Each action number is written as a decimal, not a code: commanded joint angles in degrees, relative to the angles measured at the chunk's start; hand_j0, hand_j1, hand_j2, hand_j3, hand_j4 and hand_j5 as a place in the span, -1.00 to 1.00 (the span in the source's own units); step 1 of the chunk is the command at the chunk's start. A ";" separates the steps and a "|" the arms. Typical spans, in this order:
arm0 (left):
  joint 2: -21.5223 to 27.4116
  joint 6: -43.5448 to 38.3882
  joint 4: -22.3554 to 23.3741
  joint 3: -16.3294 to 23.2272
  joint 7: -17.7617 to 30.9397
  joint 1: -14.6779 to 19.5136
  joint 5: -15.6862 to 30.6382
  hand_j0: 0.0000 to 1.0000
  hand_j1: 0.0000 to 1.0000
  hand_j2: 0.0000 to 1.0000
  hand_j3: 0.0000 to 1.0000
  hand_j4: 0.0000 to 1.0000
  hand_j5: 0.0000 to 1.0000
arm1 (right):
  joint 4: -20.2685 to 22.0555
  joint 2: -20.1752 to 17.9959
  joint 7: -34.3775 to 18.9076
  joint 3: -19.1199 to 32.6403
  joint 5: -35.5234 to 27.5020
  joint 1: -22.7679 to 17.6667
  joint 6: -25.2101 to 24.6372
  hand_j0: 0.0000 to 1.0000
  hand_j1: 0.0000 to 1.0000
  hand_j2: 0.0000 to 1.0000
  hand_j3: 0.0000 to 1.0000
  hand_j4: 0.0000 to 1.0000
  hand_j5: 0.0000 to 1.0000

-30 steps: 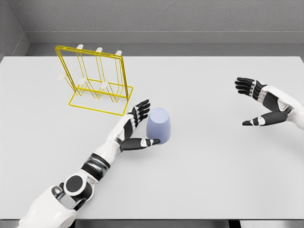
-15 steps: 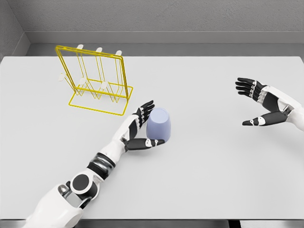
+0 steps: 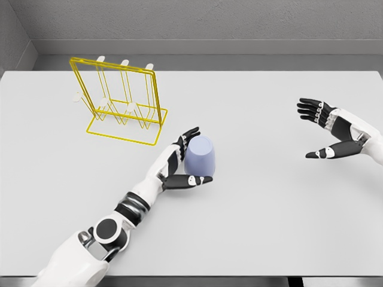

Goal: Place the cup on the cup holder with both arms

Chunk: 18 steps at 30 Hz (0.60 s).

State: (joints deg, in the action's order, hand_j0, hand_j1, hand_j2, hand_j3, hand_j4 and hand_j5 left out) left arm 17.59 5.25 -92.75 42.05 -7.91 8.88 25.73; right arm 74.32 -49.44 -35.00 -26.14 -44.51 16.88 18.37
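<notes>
My left hand (image 3: 179,161) lay at the middle of the counter (image 3: 269,227), wrapped loosely around the left side of the cup (image 3: 199,157): the black fingers (image 3: 188,135) reached up along the cup's far left flank, and the thumb (image 3: 194,180) stretched across beneath its near base. The fingers were still fairly straight rather than curled tight, so I could not tell whether they pressed on the cup or only cradled it; I would call it a half-formed grasp, hand beside and partly around the cup. The cup itself was a pale lavender-blue tumbler, standing upside down on the counter with its rounded closed end up and its wider rim down. My left forearm ran back from it toward the lower left corner, white with a dark band and a round elbow joint. Behind and to the left of the cup, near but apart from it, stood the cup holder (image 3: 122,98), a yellow wire rack with a rectangular base, a tall frame and several white-tipped pegs, all bare. My right hand (image 3: 326,128) hovered well apart at the right edge, above the counter, palm turned inward, fingers spread and thumb held out below, holding nothing. A grey wall (image 3: 197,24) rose behind the counter.
</notes>
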 commanded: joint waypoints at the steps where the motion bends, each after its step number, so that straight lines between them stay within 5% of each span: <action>1: -0.10 0.02 0.29 0.05 0.00 0.00 -0.07 1.00 1.00 1.00 1.00 1.00 1.00 | 0.03 -0.05 0.00 0.04 -0.41 0.00 -0.09 1.00 1.00 1.00 1.00 1.00 1.00; 13: -1.25 -0.59 0.65 0.05 0.00 0.00 -1.30 1.00 1.00 1.00 1.00 1.00 1.00 | 0.03 0.13 0.00 0.04 -0.49 -0.35 -0.26 1.00 1.00 1.00 1.00 1.00 1.00; 18: -1.25 -0.59 0.91 0.05 0.00 0.00 -1.30 0.86 0.86 0.86 0.86 0.86 0.86 | -0.49 0.13 0.00 0.04 -0.49 -0.09 -0.26 1.00 1.00 1.00 1.00 1.00 1.00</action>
State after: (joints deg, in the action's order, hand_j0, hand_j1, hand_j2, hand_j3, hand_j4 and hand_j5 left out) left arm 16.43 4.64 -92.19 41.77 -8.26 8.88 23.89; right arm 73.95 -49.20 -35.00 -26.18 -44.63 16.79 18.14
